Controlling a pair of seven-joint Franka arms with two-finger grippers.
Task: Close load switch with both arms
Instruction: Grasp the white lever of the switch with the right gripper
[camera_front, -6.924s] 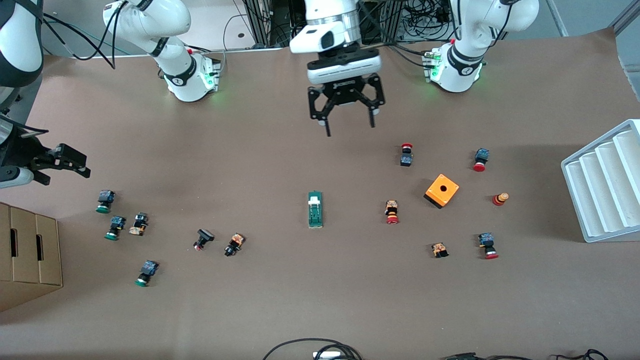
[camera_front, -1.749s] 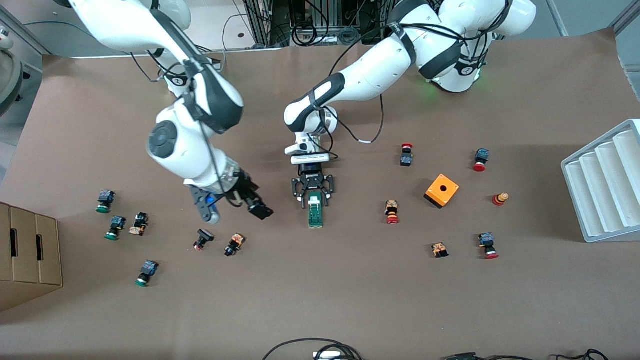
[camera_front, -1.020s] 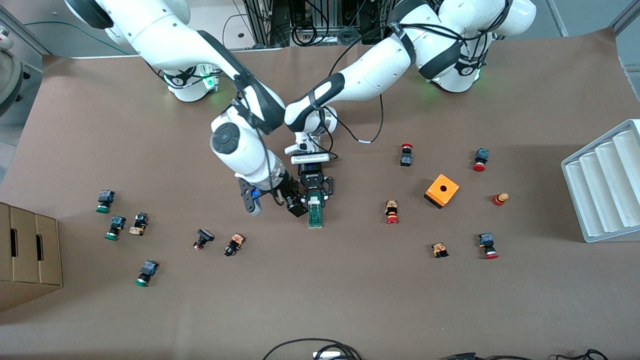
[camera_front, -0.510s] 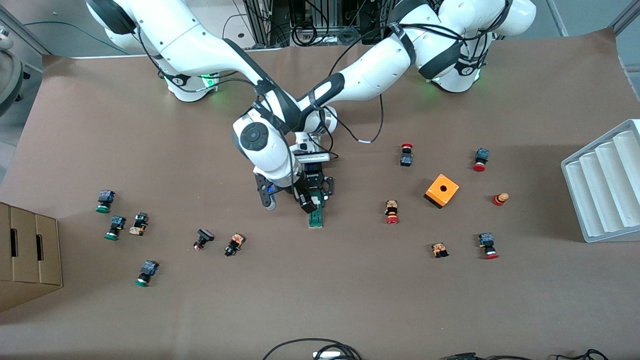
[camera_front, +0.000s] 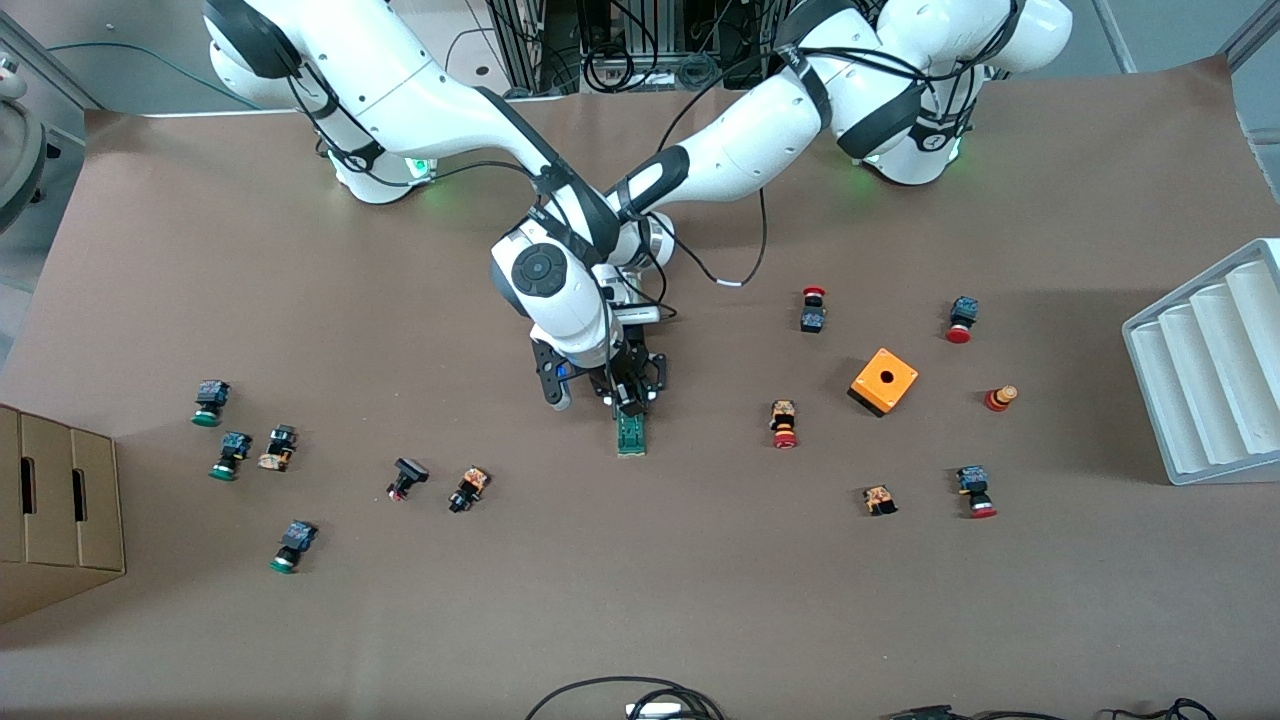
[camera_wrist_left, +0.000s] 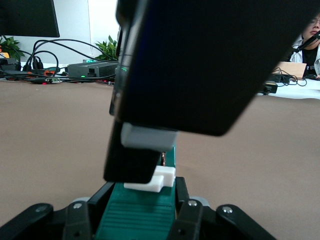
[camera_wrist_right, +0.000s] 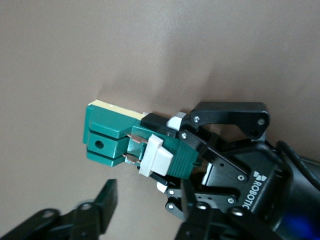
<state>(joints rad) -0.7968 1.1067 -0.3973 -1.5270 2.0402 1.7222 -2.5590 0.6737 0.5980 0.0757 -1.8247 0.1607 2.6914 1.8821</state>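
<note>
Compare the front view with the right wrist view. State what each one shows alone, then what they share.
Only the front view shows both arms' bases, the orange box, the white rack, the cardboard box and the scattered push-buttons. It also shows the right gripper with its jaws apart, one finger over the load switch.

Only the right wrist view shows the switch's white lever and the copper contacts beside it.

Both show the load switch lying on the brown table, with the left gripper shut on one end.
</note>
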